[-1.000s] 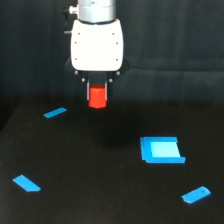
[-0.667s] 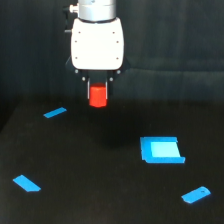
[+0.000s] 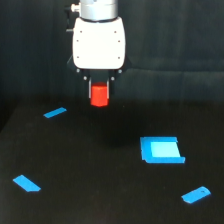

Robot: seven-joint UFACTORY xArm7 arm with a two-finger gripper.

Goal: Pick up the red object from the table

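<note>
The red object (image 3: 99, 96), a stubby red-orange block, hangs between the fingers of my gripper (image 3: 99, 95). The gripper is shut on it and holds it well above the black table (image 3: 100, 185). The white body of the arm rises above the block at the top middle of the exterior view. The fingers are dark and mostly hidden against the dark backdrop.
Flat blue pieces lie on the table: a square one (image 3: 161, 150) at the exterior view's right, a small one (image 3: 196, 195) at the lower right, one (image 3: 55, 113) at the left, one (image 3: 26, 183) at the lower left.
The gripper with the red object has risen slightly; the block stays gripped. The blue pieces have not moved.
</note>
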